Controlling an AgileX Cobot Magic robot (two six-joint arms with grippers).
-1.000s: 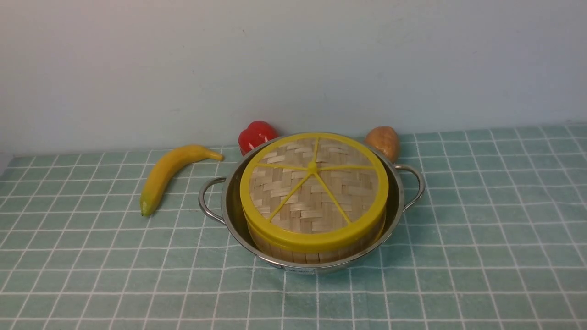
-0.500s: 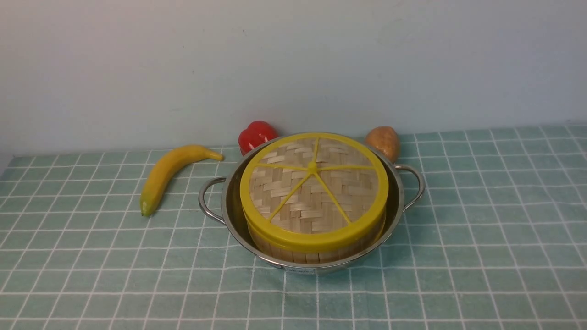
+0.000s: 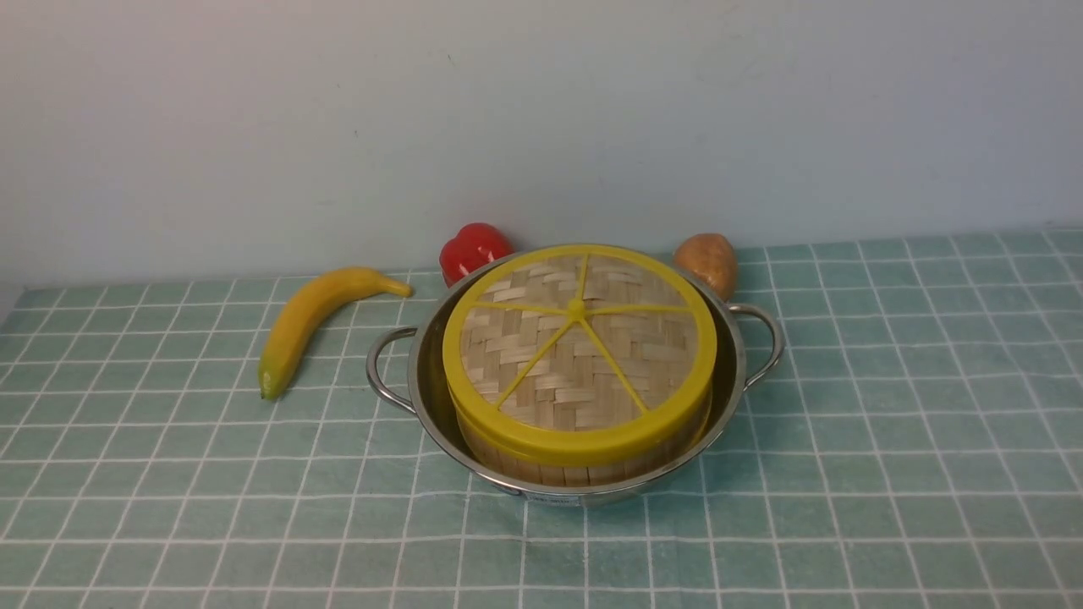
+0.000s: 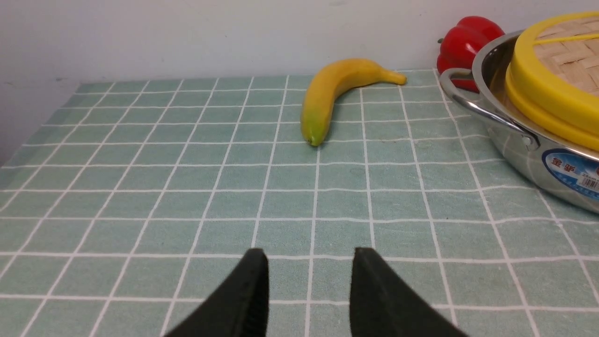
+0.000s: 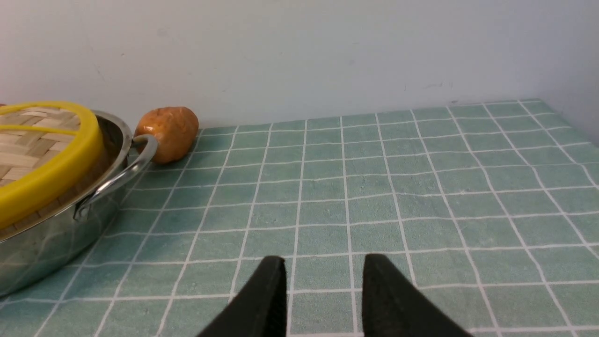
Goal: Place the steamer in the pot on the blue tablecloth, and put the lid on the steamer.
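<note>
- The left hand (image 4: 309, 262) hangs low over bare cloth at the near side, its two black fingers (image 4: 252, 290) apart with nothing between them.
- The right hand (image 5: 323, 269) hangs likewise over bare cloth at the near right, its fingers (image 5: 269, 295) apart and empty.
- The blue tablecloth (image 3: 888, 474) covers the worktop from the near edge back to the wall.
- The pot (image 3: 728, 381) stands on the cloth at the middle, a looped handle showing on each side.
- The steamer (image 3: 584, 469) sits inside the pot; only its upright wooden wall shows, below the yellow rim.
- The lid (image 3: 579, 355) lies flat on top of the steamer, closing it, knob up.
- A banana (image 3: 309, 321) lies on the cloth left of the pot, apart from it.
- A red pepper (image 3: 472, 249) stands just behind the pot on the left, by the wall.
- A brown potato (image 3: 706, 260) sits just behind the pot on the right, near its right handle.
</note>
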